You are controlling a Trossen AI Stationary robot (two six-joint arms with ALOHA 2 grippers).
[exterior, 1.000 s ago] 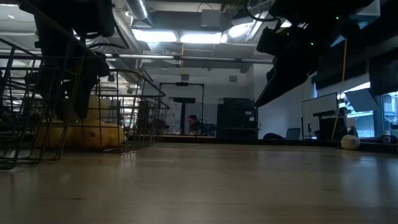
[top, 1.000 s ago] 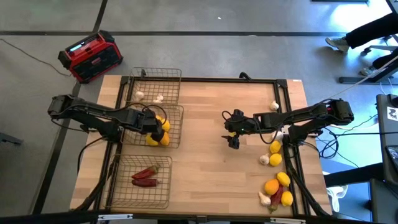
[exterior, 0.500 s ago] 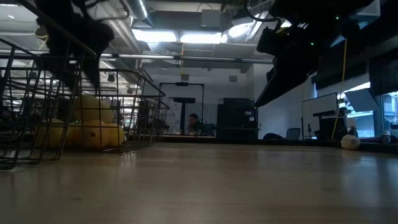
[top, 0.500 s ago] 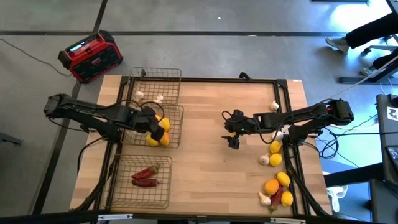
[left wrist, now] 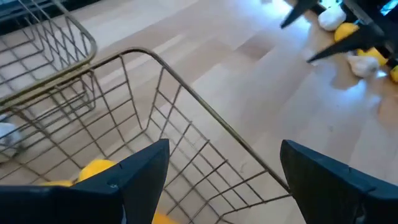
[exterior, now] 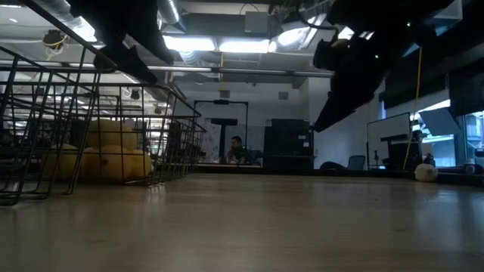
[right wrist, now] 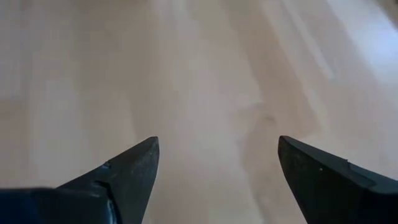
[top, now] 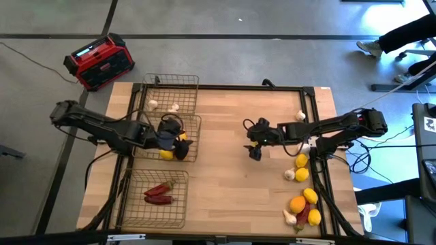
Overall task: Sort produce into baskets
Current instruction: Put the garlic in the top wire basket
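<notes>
My left gripper (top: 182, 143) (left wrist: 224, 155) is open and empty above the right rim of the middle wire basket (top: 193, 128), which holds several yellow lemons (top: 167, 154) (left wrist: 93, 169). The far basket (top: 172, 82) holds garlic bulbs (top: 152, 104). The near basket (top: 136, 219) holds red chili peppers (top: 159, 193). My right gripper (top: 253, 151) (right wrist: 217, 149) is open and empty over the bare middle of the table. Loose lemons (top: 300, 161), an orange citrus (top: 297, 204), garlic (top: 289, 175) and a chili (top: 302, 219) lie along the table's right side.
A red-and-black box (top: 99, 62) stands on the floor beyond the table's far left corner. One garlic bulb (top: 300, 116) lies near the far right corner. The wooden table (top: 225, 190) shows bare between the baskets and the loose produce.
My left gripper has risen out of the middle basket and gone a little toward the table's right edge, from over the lemons to over the basket's right rim. The lemons stay in the basket.
</notes>
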